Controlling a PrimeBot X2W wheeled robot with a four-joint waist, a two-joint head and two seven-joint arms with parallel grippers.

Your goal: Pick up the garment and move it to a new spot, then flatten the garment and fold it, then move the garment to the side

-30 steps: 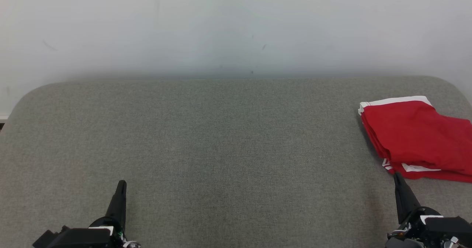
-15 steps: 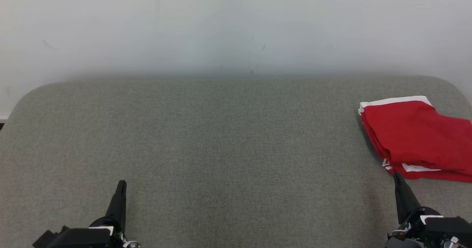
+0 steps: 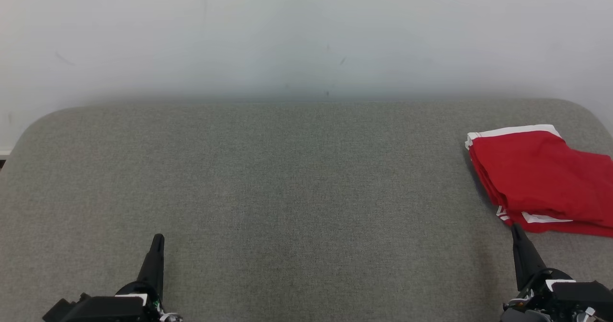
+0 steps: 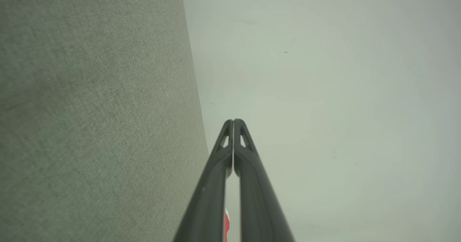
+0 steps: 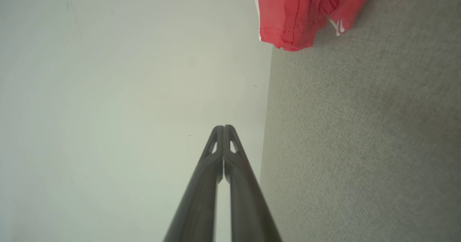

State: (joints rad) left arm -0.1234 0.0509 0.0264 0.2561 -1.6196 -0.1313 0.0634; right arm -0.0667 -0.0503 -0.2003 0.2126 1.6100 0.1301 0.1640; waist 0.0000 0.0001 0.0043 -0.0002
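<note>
The garment (image 3: 546, 178) is red with white trim and lies folded at the far right of the grey table (image 3: 297, 178), running past the picture's right edge. In the right wrist view the garment (image 5: 299, 11) lies at the top. A sliver of the red garment (image 4: 227, 225) peeks between the fingers in the left wrist view. My left gripper (image 3: 157, 239) rests at the lower left, shut and empty, far from the cloth. My right gripper (image 3: 515, 228) is shut and empty, its tip just below the garment's near edge. The wrist views show each gripper (image 4: 233, 121) (image 5: 223, 127) with fingertips pressed together.
The grey fabric-covered table has rounded far corners (image 3: 52, 120) and ends at a pale wall (image 3: 306, 34) behind it. The wide middle of the table lies between my two grippers.
</note>
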